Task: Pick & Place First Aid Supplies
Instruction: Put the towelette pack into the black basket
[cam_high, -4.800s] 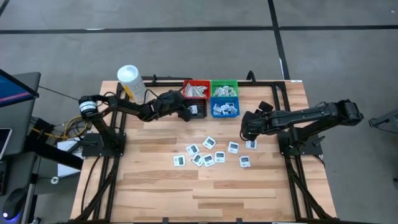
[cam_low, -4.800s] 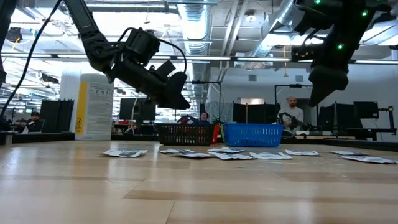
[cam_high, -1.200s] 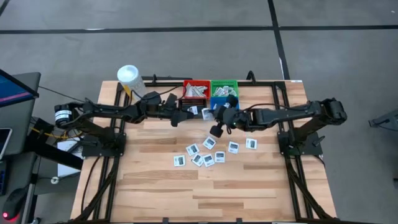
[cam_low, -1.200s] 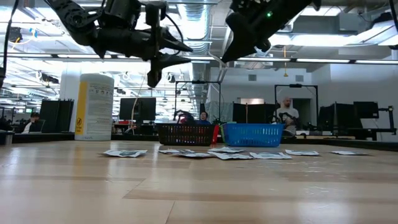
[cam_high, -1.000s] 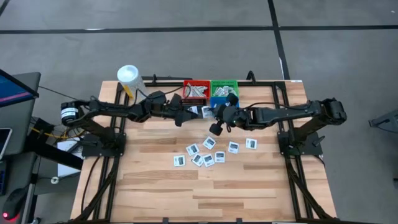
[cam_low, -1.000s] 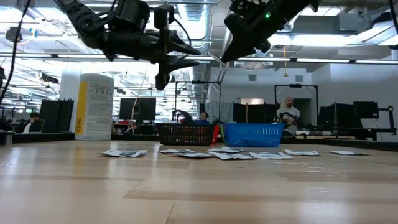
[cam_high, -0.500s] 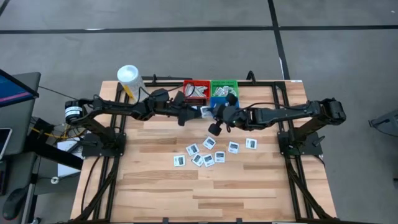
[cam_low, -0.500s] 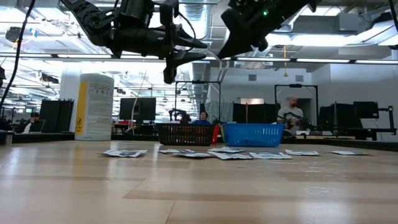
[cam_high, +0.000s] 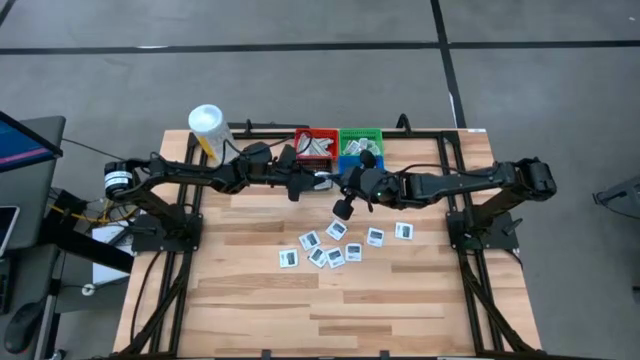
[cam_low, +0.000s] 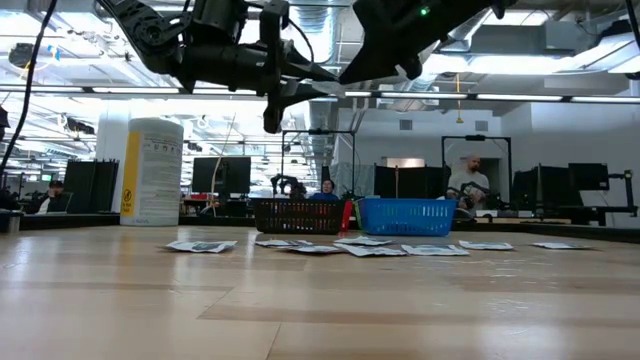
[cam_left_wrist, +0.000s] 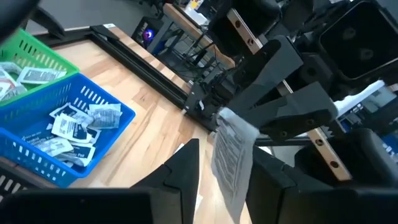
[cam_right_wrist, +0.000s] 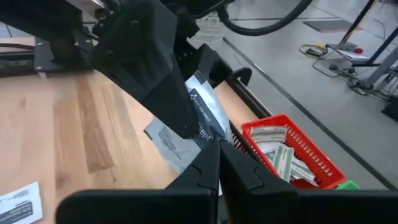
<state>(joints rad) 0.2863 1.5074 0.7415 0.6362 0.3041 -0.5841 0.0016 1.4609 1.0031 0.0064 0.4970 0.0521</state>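
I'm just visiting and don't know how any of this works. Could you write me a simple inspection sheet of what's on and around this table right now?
Surface: wooden table, bare at the near end.
Job's things: loose packets scattered mid-table; more lie in the red bin, green bin and blue bin. One packet is held in the air between both arms.
Clutter: white tub with a yellow label at the far left corner.
Grippers: right gripper shut on the packet; left gripper has its fingers on either side of the same packet, above the table near the bins.
Cables: bundle off the left edge.
Surroundings: people at desks behind the table.
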